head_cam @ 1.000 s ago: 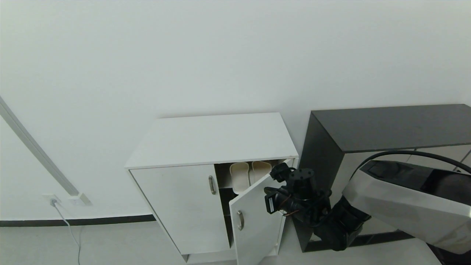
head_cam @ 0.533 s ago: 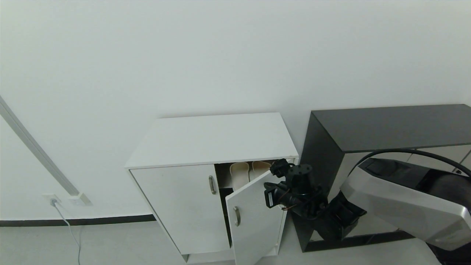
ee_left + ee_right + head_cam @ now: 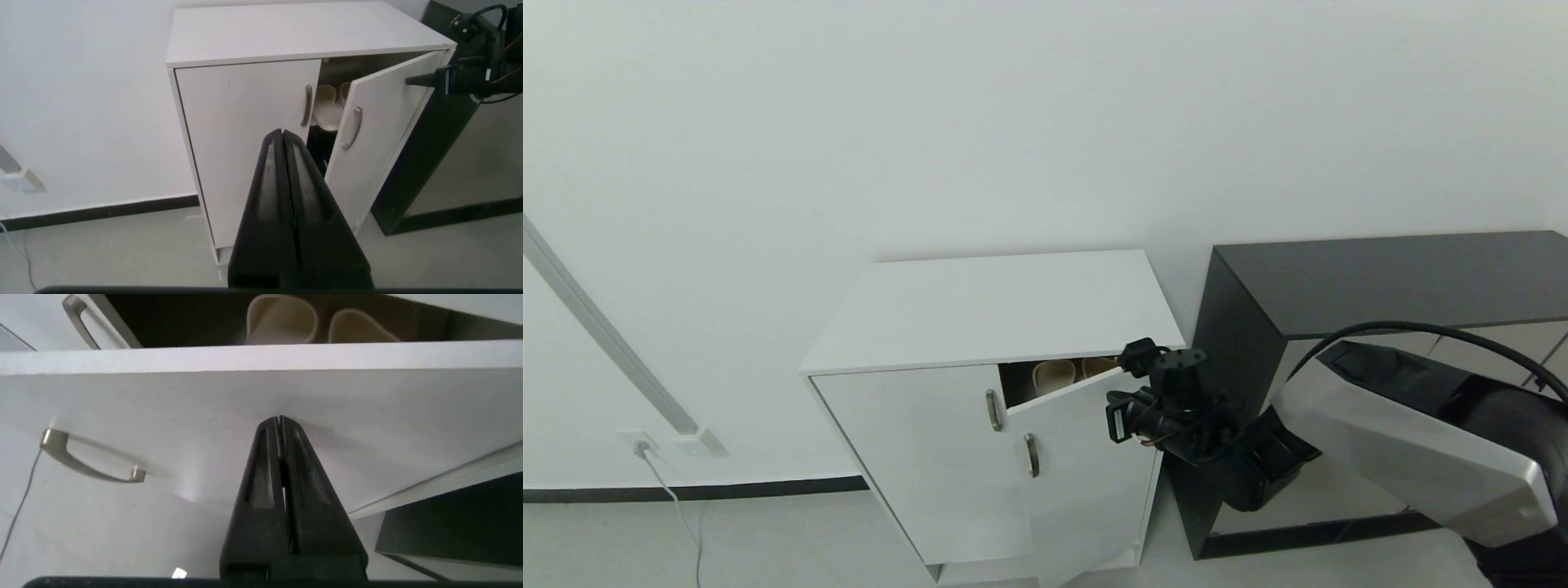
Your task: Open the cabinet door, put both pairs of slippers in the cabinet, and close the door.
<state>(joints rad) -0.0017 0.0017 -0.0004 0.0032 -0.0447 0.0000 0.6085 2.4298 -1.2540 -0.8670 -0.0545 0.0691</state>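
Presently the right gripper point(image 3: 280, 421), fingers point(image 3: 265, 461) together and empty, presses its tips against the ajar cabinet door point(image 3: 384, 384).

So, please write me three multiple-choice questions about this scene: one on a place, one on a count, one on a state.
1. Where are the slippers, relative to the white cabinet?
A. on its top
B. inside it, on an upper shelf
C. on the floor before it

2. How many door handles does the cabinet have?
A. one
B. four
C. two

3. How is the right door?
A. ajar
B. fully shut
C. taken off

Answers:
1 B, they show through the gap behind the right door.
2 C, there is one on each door.
3 A, a dark gap shows along its top edge, and the shut right pincer lies against its outer face.
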